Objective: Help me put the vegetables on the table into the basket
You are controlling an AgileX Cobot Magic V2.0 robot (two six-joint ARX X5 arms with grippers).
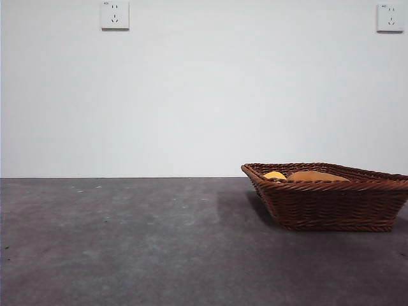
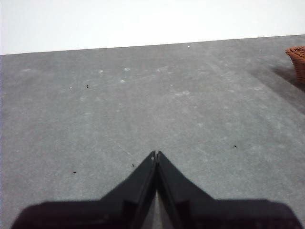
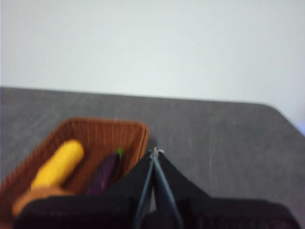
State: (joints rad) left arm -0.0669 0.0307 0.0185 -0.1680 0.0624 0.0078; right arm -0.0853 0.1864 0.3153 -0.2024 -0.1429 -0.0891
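The brown wicker basket (image 1: 331, 204) stands on the grey table (image 1: 127, 242) at the right. In the right wrist view the basket (image 3: 95, 131) holds the yellow corn cob (image 3: 59, 162), the purple eggplant (image 3: 102, 174) with its green stem end, and the brown potato (image 3: 33, 198). In the front view only the tops of the corn (image 1: 275, 174) and the potato (image 1: 315, 176) show over the rim. My right gripper (image 3: 154, 152) is shut and empty, above the basket's edge. My left gripper (image 2: 156, 155) is shut and empty over bare table, with a corner of the basket (image 2: 298, 59) far off.
A white wall with two sockets (image 1: 115, 14) stands behind the table. The table's far edge and a rounded corner (image 3: 274, 107) show in the right wrist view. Neither arm shows in the front view.
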